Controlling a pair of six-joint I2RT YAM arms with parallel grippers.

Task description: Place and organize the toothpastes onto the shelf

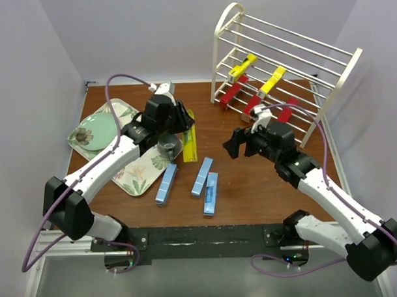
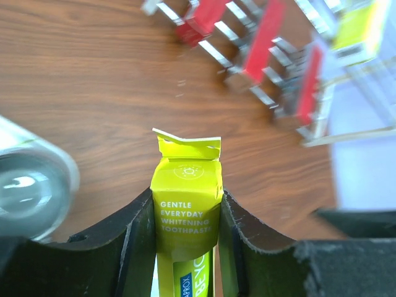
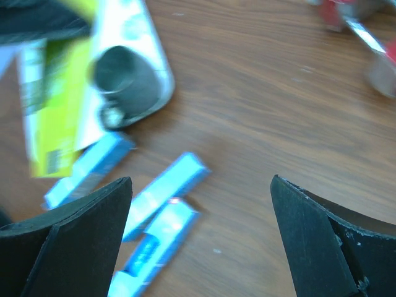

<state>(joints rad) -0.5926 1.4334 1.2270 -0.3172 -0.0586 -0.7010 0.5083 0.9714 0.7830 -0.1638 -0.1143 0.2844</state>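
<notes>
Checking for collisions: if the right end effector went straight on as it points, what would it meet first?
Probably the light blue toothpaste boxes on the table: they sit between the fingers of the open right end effector in its wrist view. Depth is unclear; bare wood could come first.

Yellow toothpaste (image 2: 187,204), lower end cropped.

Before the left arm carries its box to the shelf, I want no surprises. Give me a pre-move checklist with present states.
1. Grip on the yellow box by the left pincer: ok.
2. Its end flap shut: not ok, it stands open.
3. The right pincer open, empty: ok.
4. Room on the shelf beside the shelved yellow boxes: ok.
5. Path to the shelf clear of the right pincer: cannot tell.
</notes>
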